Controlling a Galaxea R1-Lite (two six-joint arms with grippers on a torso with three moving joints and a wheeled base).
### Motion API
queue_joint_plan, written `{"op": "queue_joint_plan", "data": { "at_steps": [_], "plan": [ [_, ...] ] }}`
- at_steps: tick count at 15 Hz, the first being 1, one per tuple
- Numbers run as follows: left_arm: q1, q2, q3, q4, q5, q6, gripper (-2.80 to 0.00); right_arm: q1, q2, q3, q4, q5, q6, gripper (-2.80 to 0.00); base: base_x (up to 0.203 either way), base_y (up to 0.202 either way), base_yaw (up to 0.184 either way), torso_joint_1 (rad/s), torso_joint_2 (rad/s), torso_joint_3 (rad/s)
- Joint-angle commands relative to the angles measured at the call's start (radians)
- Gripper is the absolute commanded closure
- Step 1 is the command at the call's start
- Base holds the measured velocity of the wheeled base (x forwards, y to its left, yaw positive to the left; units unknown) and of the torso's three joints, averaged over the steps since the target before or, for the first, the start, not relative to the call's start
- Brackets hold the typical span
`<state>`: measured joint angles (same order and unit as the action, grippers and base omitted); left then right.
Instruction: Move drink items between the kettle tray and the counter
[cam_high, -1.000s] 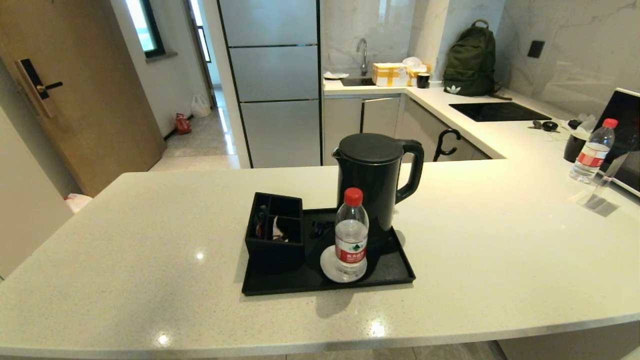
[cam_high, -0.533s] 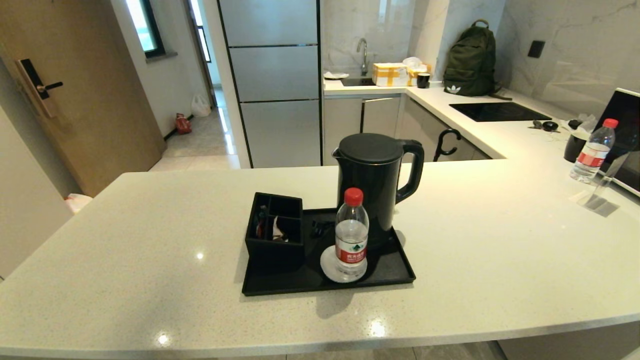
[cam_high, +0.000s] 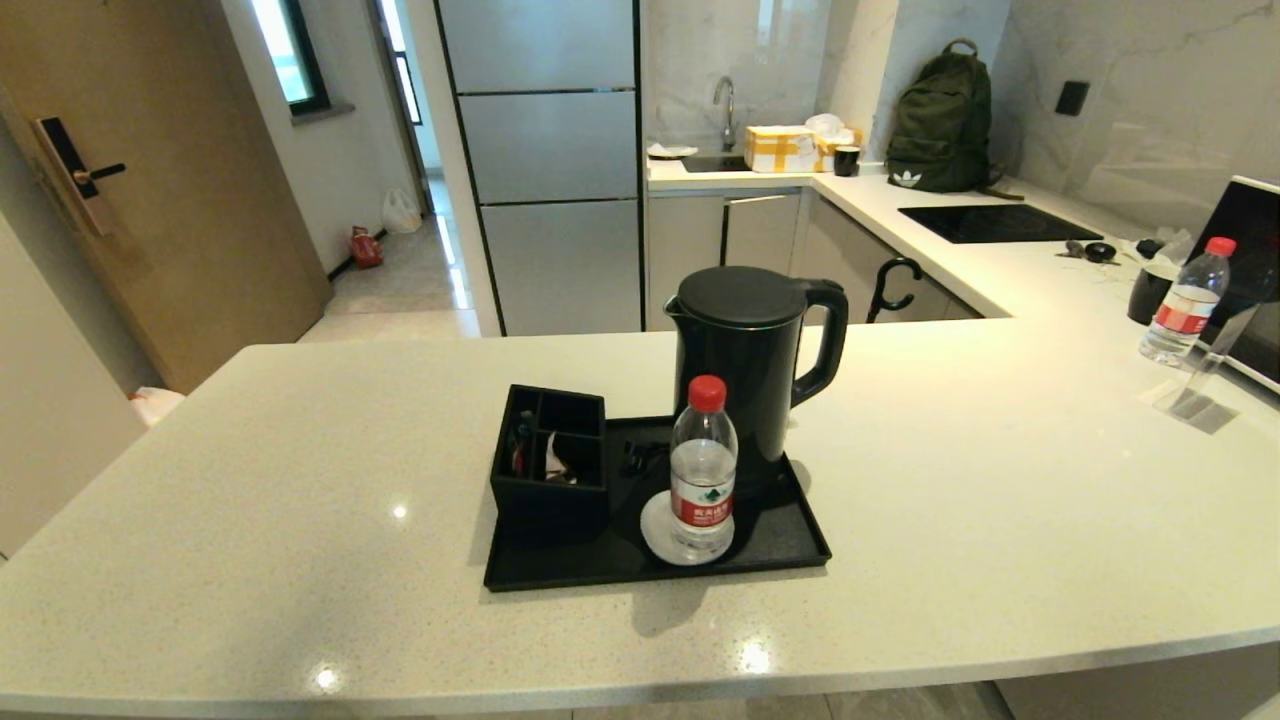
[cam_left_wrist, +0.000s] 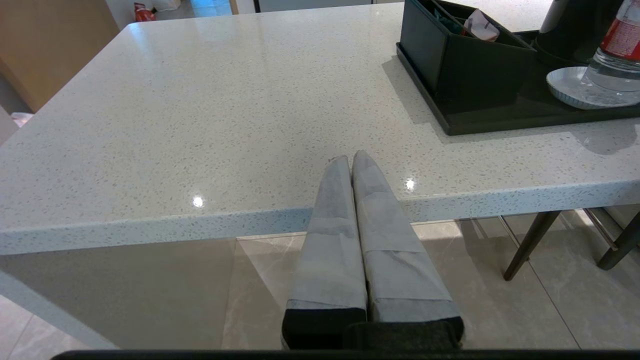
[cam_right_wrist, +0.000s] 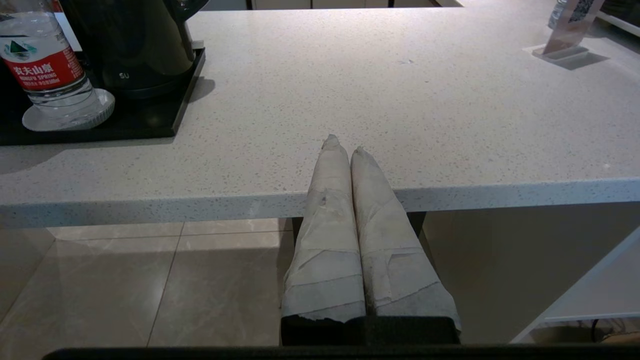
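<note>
A clear water bottle (cam_high: 703, 470) with a red cap stands upright on a white saucer (cam_high: 655, 530) in the kettle tray (cam_high: 780, 545), in front of the tall black kettle (cam_high: 750, 350). A pale sachet (cam_left_wrist: 479, 26) pokes out of the black compartmented box (cam_high: 550, 465) on the tray's left end. Both arms hang below the counter's (cam_high: 300, 500) near edge, out of the head view. My left gripper (cam_left_wrist: 349, 159) is shut and empty, left of the tray. My right gripper (cam_right_wrist: 344, 145) is shut and empty, right of the tray; the bottle (cam_right_wrist: 45, 70) shows in its view.
A second water bottle (cam_high: 1187, 300) stands far right on the counter beside a clear sign stand (cam_high: 1195, 390) and a black mug (cam_high: 1148, 292). A green backpack (cam_high: 940, 120) and a hob (cam_high: 995, 222) sit on the back counter.
</note>
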<state>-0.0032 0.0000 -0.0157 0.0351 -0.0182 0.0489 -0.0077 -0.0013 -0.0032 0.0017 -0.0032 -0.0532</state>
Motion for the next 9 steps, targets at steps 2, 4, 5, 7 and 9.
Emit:
{"op": "queue_joint_plan", "data": {
  "at_steps": [2, 4, 5, 7, 9],
  "plan": [
    [0.000, 0.002, 0.002, 0.000, 0.001, 0.000, 0.00, 0.000, 0.001, 0.000, 0.000, -0.001, 0.000, 0.00, 0.000, 0.000, 0.000, 0.000, 0.00, 0.000],
    [0.000, 0.002, 0.002, -0.006, 0.001, 0.000, 0.00, 0.000, 0.001, 0.000, 0.000, -0.001, 0.000, 0.00, 0.000, 0.000, 0.000, 0.000, 0.00, 0.000],
    [0.000, 0.002, 0.004, -0.006, 0.001, 0.000, 0.00, 0.000, 0.001, 0.000, 0.000, -0.001, 0.000, 0.00, 0.000, 0.000, 0.000, 0.000, 0.00, 0.000],
    [0.000, 0.002, 0.005, -0.006, 0.001, 0.000, 0.00, 0.000, 0.001, 0.000, 0.000, 0.000, 0.000, 0.00, 0.000, 0.000, 0.000, 0.000, 0.00, 0.000],
    [0.000, 0.002, 0.005, -0.007, 0.001, 0.000, 0.00, 0.000, 0.001, 0.000, 0.000, 0.000, 0.001, 0.00, 0.000, 0.000, 0.000, 0.000, 0.00, 0.000]
  ]
}}
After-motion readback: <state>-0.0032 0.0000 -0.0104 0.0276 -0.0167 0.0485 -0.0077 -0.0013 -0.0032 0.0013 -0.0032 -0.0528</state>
